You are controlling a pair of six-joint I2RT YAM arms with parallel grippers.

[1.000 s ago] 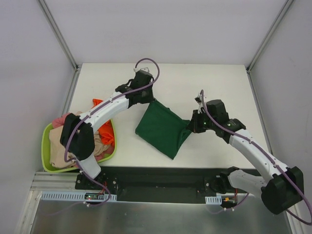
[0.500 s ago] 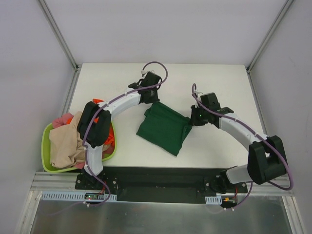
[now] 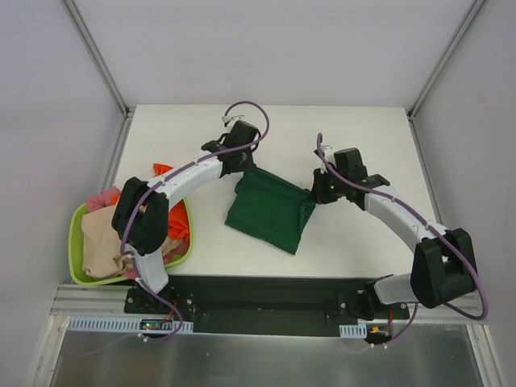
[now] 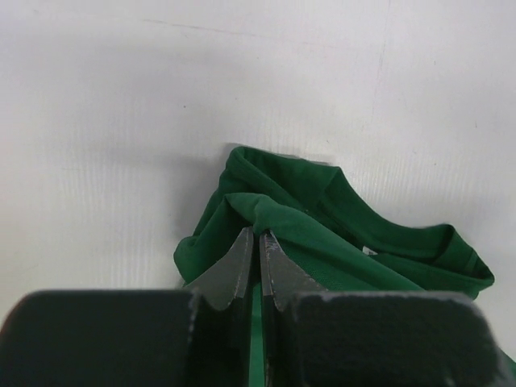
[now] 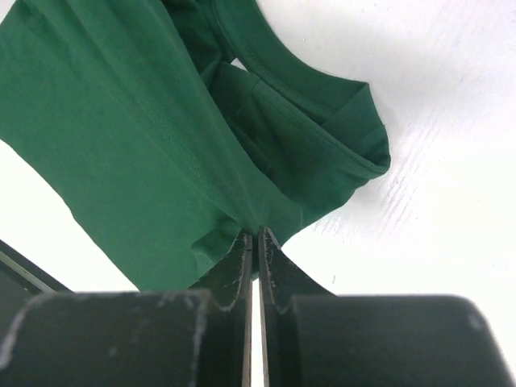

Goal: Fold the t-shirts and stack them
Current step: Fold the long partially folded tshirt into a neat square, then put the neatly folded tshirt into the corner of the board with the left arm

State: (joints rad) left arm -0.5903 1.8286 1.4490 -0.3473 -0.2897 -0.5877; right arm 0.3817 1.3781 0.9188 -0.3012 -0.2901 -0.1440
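The dark green t-shirt (image 3: 270,211) hangs spread out over the white table, between both arms. My left gripper (image 3: 239,167) is shut on its far left corner, the cloth pinched at the fingertips in the left wrist view (image 4: 256,234). My right gripper (image 3: 316,193) is shut on its right edge, shown pinched in the right wrist view (image 5: 256,234). The neck opening with a small white label (image 4: 369,251) shows past the left fingers. The orange (image 3: 173,216), beige (image 3: 105,242) and pink (image 3: 103,198) t-shirts lie heaped at the left.
A lime-green plastic basket (image 3: 77,242) holds the heaped shirts at the table's left front corner. White walls and metal frame posts (image 3: 97,56) enclose the table. A black rail (image 3: 266,294) runs along the near edge.
Both grippers have moved the green t-shirt's held corners; the left gripper shifted slightly back and left, and the cloth is drawn a little wider than half a second ago.
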